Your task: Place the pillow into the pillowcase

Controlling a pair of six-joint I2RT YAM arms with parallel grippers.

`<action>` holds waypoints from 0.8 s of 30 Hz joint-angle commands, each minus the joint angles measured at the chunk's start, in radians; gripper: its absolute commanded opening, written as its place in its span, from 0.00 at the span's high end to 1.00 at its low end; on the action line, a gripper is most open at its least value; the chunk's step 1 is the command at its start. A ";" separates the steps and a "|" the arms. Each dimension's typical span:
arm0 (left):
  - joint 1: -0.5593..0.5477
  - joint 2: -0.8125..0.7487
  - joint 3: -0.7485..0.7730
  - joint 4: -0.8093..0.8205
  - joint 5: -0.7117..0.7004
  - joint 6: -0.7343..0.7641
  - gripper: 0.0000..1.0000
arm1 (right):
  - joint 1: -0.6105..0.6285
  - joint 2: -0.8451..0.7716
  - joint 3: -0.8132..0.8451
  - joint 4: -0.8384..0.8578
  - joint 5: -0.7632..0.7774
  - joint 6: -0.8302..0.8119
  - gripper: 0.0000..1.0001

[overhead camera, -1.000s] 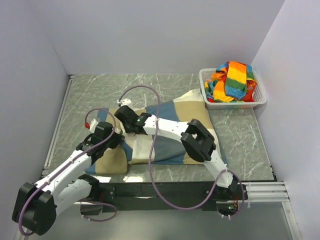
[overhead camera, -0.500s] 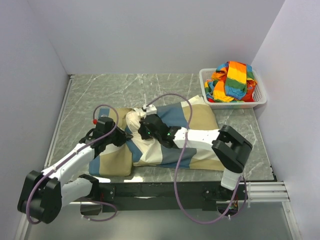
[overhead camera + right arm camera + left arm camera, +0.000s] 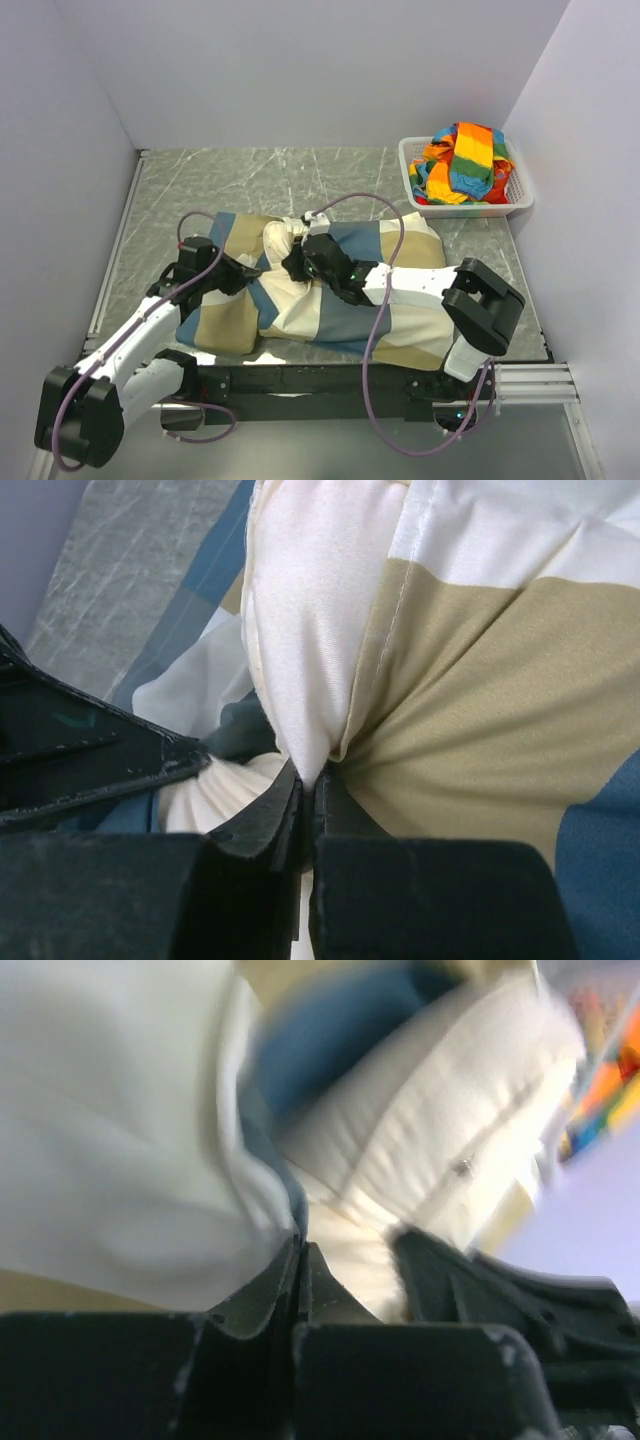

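Left side: left arm reaches in low over the grey marble worktop point(image 3: 330, 175). Left fingers point(image 3: 289, 1270) are clenched tight on a fold of the pillowcase point(image 3: 403, 240), off-white cloth with a blue edge. The wrist view is blurred, so exactly which layer sits in the pinch is hard to say.

Centre: the pillowcase lies lumpy across the worktop's near half, blocks of blue, tan and off-white, bulging as if filled. The pillow point(image 3: 281, 238) is mostly inside it. Only a cream-white bunch shows at the case's mouth, between the two sets of fingers. In the left wrist view its stitched seam shows, just beyond the pinch.

Right of centre: right arm lies stretched leftward over the case. Right fingers point(image 3: 309, 780) are pressed together where the stitched tan hem of the pillowcase meets pale cloth. I cannot tell if pillow fabric is caught as well.

Far right, back corner: white basket point(image 3: 468, 208), right next to the case, heaped with a rainbow-striped cloth point(image 3: 466, 158).
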 commanded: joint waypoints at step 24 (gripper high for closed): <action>0.103 0.292 0.260 0.110 -0.358 0.107 0.99 | 0.153 -0.039 -0.058 -0.167 -0.110 -0.234 1.00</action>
